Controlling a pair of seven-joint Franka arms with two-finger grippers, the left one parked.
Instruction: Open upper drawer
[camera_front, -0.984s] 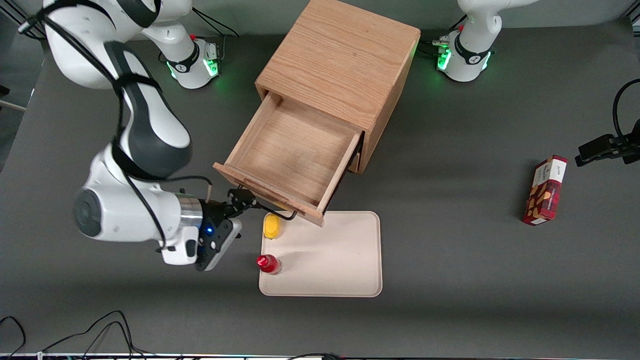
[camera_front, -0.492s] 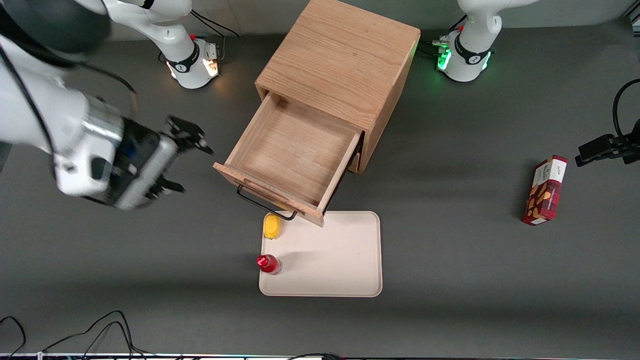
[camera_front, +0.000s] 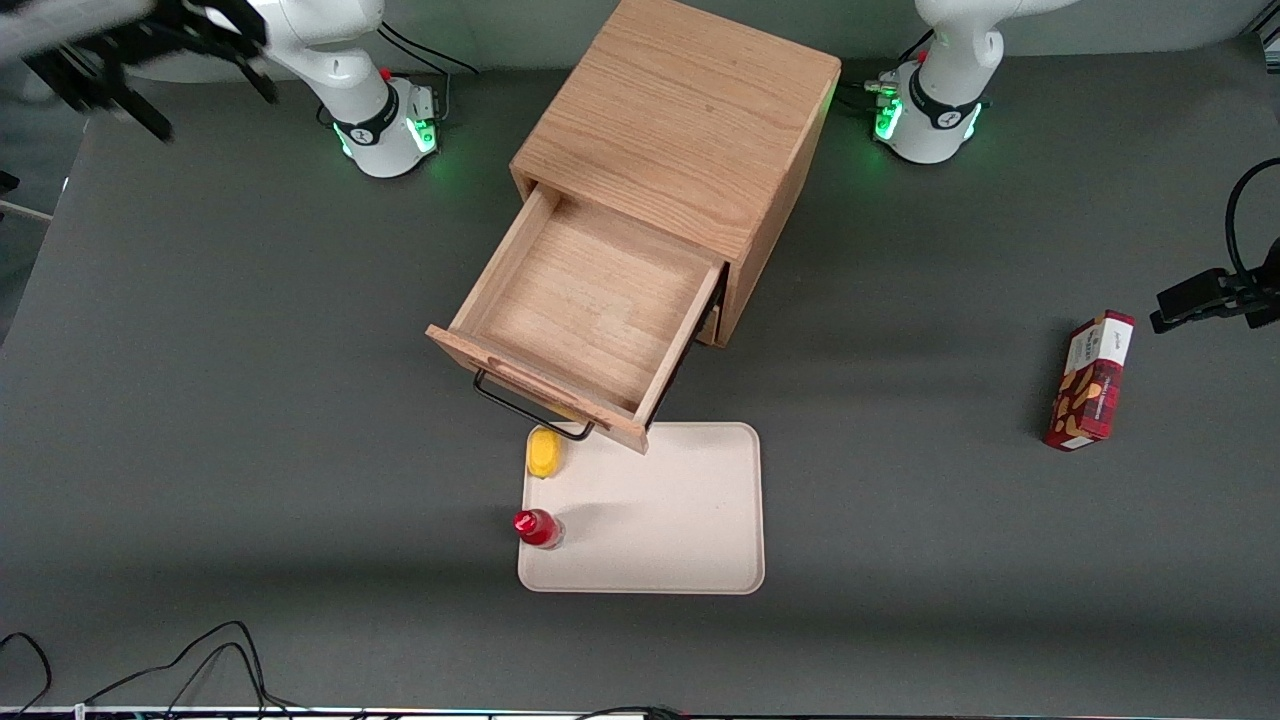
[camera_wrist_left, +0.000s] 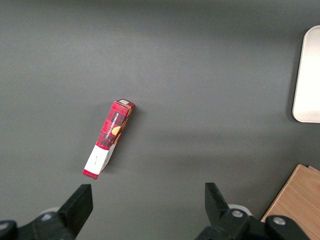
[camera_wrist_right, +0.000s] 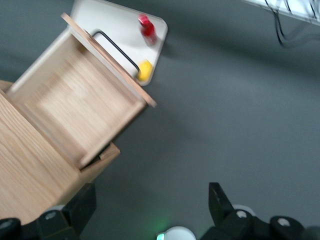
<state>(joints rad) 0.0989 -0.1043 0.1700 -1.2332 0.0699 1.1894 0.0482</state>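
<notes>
1. While the upper drawer (camera_front: 590, 320) stands pulled well out of the oak cabinet (camera_front: 680, 140), you see its bare wooden floor and its black wire handle (camera_front: 530, 405) facing the table's front-camera edge.
2. You find the cabinet near the middle of the table's edge farthest from the front camera, between the two arm bases.
3. Your gripper (camera_front: 150, 60) hangs high over the table corner at the working arm's end, farthest from the front camera and well apart from the drawer; its fingers (camera_wrist_right: 220, 200) stand spread wide, holding nothing.
4. You see a cream tray (camera_front: 680, 520) just in front of the drawer, its corner under the drawer front, carrying a yellow item (camera_front: 544, 452) and a red-capped bottle (camera_front: 537, 527) along the rim toward the working arm's end.
5. You see a red box (camera_front: 1090, 382) lying toward the parked arm's end of the table.
</notes>
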